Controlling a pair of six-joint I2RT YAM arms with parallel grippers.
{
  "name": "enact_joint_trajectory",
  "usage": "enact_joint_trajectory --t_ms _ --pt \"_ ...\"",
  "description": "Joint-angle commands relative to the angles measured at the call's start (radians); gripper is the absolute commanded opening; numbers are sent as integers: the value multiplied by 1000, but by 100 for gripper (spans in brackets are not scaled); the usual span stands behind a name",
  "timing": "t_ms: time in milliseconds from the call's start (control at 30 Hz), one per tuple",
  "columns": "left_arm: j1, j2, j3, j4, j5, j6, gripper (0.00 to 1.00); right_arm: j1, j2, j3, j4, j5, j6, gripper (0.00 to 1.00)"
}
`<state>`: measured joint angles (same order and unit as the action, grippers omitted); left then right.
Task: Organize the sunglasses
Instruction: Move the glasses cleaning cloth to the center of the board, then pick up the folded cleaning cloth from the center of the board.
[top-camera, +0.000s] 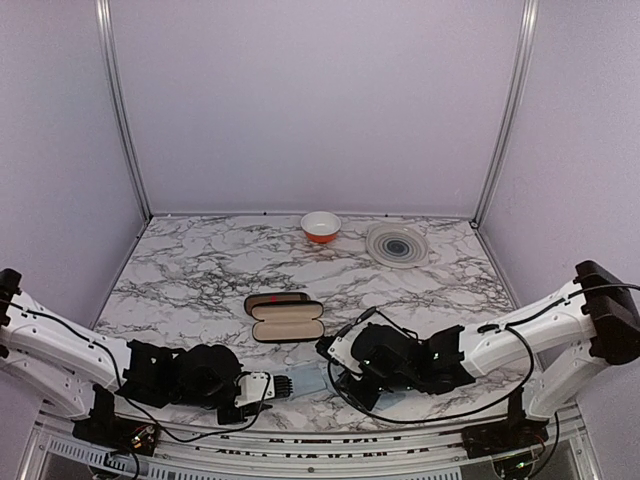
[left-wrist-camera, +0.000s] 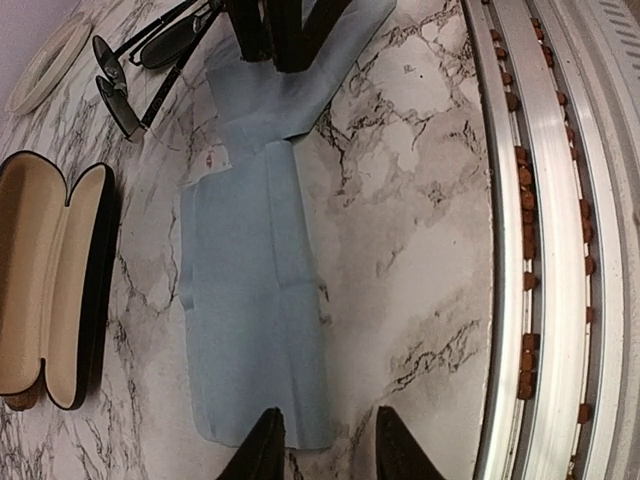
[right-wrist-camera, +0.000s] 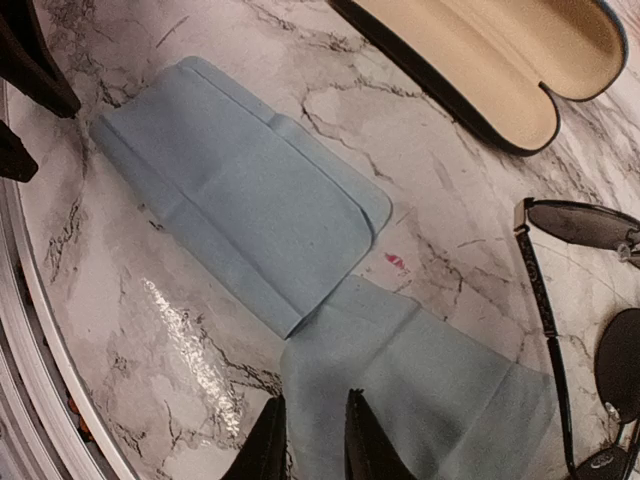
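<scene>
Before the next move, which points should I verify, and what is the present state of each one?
1. Case open, lining up: ok.
2. Sunglasses free, no claw holds them: ok.
3. Their temples folded: not ok, they are spread.
4. Cloth lying flat: not ok, one part is folded over.
5. Left claw open and empty: ok.
6. Right claw over the cloth, gripping it or not: cannot tell.
</scene>
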<state>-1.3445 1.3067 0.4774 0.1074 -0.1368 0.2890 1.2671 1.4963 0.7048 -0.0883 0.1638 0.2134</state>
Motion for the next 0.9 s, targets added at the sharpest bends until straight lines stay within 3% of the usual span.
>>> enact_joint_trajectory --t_ms 0,200,533,867 --pt "-24 50 60 -64 -33 -113 32 -21 71 40 60 -32 33 20" --pt "-30 65 79 -87 -68 -180 32 -76 87 -25 61 -35 78 18" --pt "-33 137 229 -344 -83 -352 33 -106 63 -137 14 -14 167 18" --pt "-51 126 213 -371 -70 -508 34 -110 -33 -134 -117 67 220 18"
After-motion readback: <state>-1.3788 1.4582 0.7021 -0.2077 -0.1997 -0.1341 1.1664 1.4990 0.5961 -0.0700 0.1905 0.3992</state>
